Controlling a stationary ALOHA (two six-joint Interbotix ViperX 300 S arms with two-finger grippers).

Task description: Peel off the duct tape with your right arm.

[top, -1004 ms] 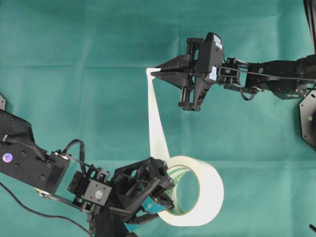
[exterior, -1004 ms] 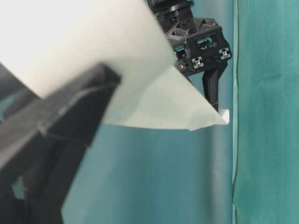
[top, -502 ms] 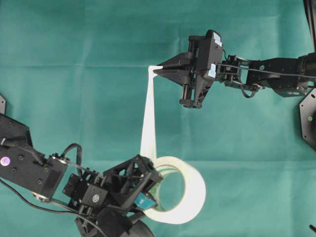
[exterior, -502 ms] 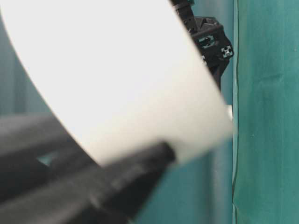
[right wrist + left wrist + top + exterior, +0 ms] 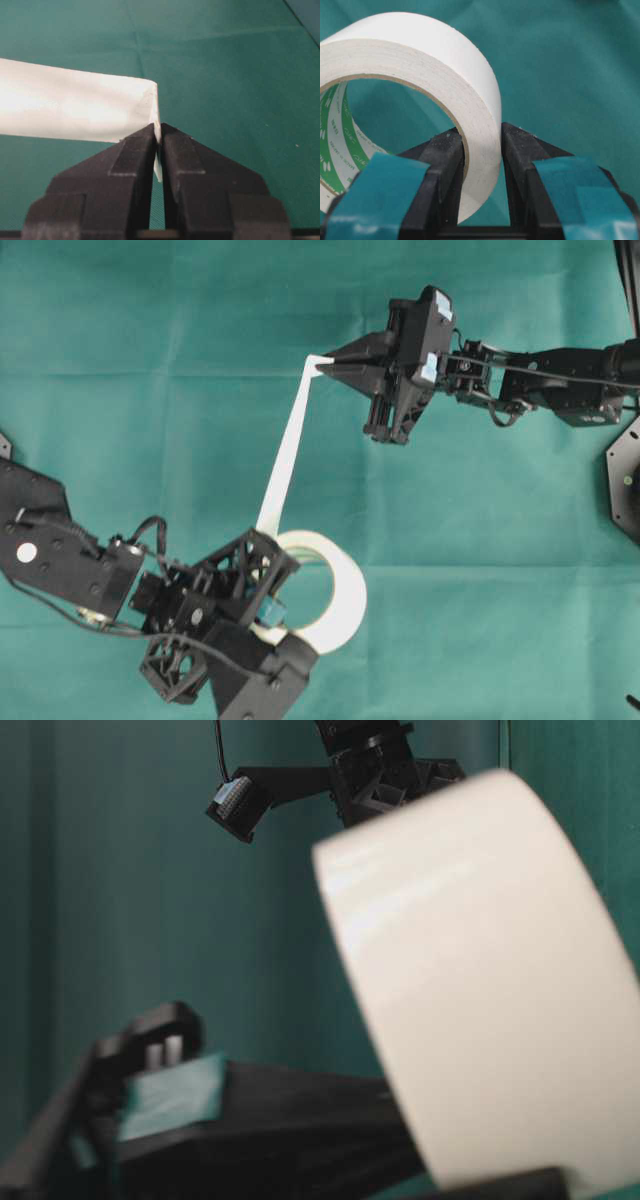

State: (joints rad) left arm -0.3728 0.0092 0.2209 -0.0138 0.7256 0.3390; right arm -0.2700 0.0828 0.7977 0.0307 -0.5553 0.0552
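The duct tape (image 5: 335, 585) is a white roll with a green-printed core, held low at the left of the overhead view. My left gripper (image 5: 275, 612) is shut on the roll's wall (image 5: 480, 125), one finger inside the ring and one outside. A long white strip (image 5: 285, 455) runs taut from the roll up to my right gripper (image 5: 328, 363), which is shut on the strip's folded end (image 5: 156, 125). In the table-level view the roll (image 5: 500, 980) fills the foreground, and the right arm (image 5: 380, 770) shows behind it.
A green cloth (image 5: 150, 360) covers the whole table. A black mount (image 5: 625, 480) sits at the right edge of the overhead view.
The left gripper has carried the roll down and to the left and turned it. The right gripper has shifted slightly up, and the peeled strip slants more.
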